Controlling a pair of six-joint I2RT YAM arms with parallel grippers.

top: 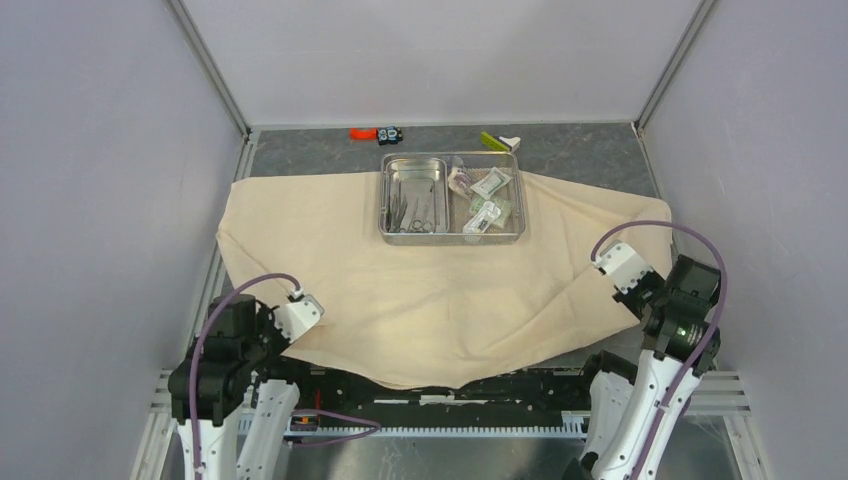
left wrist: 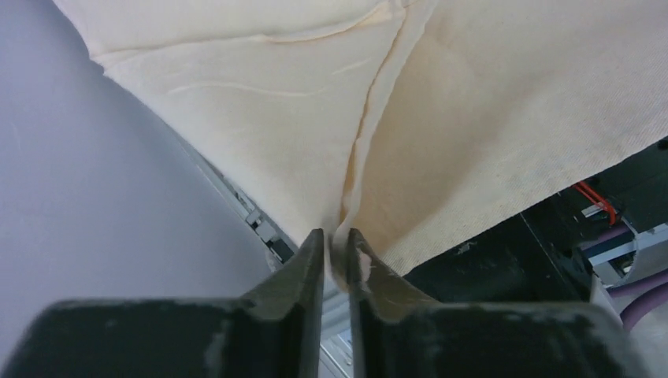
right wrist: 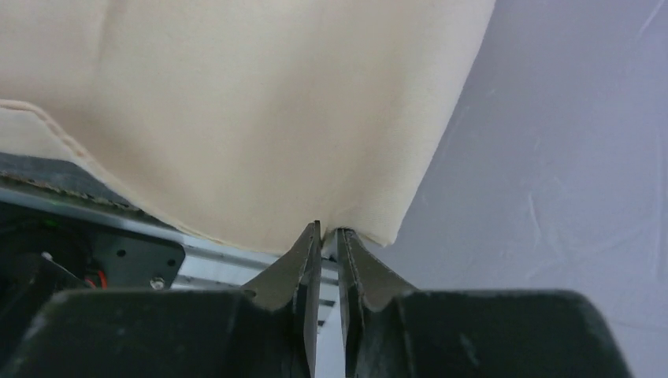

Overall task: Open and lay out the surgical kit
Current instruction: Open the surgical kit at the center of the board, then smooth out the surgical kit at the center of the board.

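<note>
The beige cloth wrap point(top: 430, 300) lies spread over the table, its near edge hanging over the front rail. On its far part stands the steel tray point(top: 452, 238). The smaller inner tray point(top: 413, 165) in its left half holds thin metal instruments point(top: 410, 210), and sealed packets point(top: 485, 200) fill the right half. My left gripper point(top: 300, 312) point(left wrist: 336, 236) pinches a fold of the cloth's near-left corner, jaws a narrow slit apart. At the near-right corner my right gripper point(top: 618, 265) point(right wrist: 328, 230) has the cloth's edge between its tips, a thin gap showing behind.
Small orange and black pieces point(top: 375, 133) and a yellow-green and white object point(top: 498, 142) lie on the grey tabletop behind the tray. Pale walls stand close on both sides. The black front rail point(left wrist: 504, 260) runs under the cloth's near edge.
</note>
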